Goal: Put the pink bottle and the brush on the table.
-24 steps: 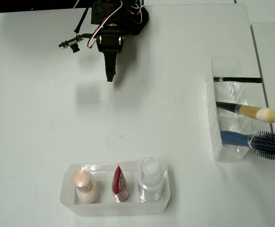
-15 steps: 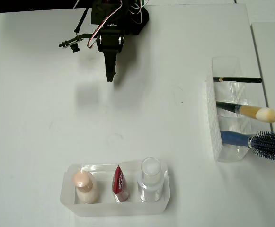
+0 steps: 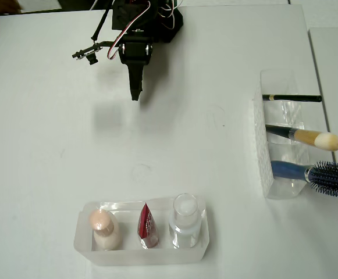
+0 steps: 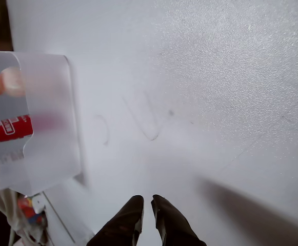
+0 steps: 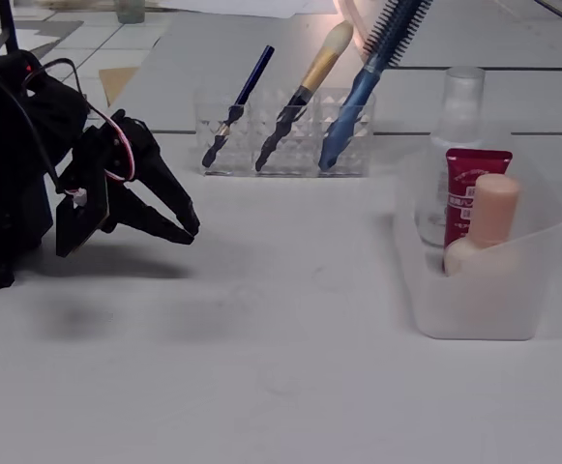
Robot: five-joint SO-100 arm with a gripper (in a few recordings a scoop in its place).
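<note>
1. Since neither thing is out of its holder yet, I judge the step in hand to be the first reach, and my gripper (image 3: 135, 93) hangs just above the bare table (image 3: 52, 151) with nothing in it, the two black fingers (image 4: 128, 218) drawn fully together.
2. Ahead of my fingertips, well apart, stands the frosted tub (image 3: 141, 256); the pink bottle (image 3: 104, 229) is upright in its end compartment, the left one in the overhead view, and nearest the camera in the fixed view (image 5: 484, 227).
3. To take it well I would need to spread my fingers wide before I get there, come down over the tub's rim from above, and close on the narrower cap or the neck, then lift straight up until the bottle's base is above the wall.
4. Touching or just beside the bottle is the red sachet (image 3: 148, 226), and beyond that the clear bottle (image 3: 185, 224); a finger sliding down on the sachet's side could catch it, so I would keep that finger tight against the bottle.
5. Off to one side, well apart from my fingers, the clear rack (image 3: 276, 145) holds the brush (image 3: 308, 138) in its middle slot, cream tip sticking out past the rack.
6. Flanking it are a thin black pencil (image 3: 291, 98) and a blue hairbrush (image 3: 326, 174); both sit close enough to crowd my fingers there.
</note>
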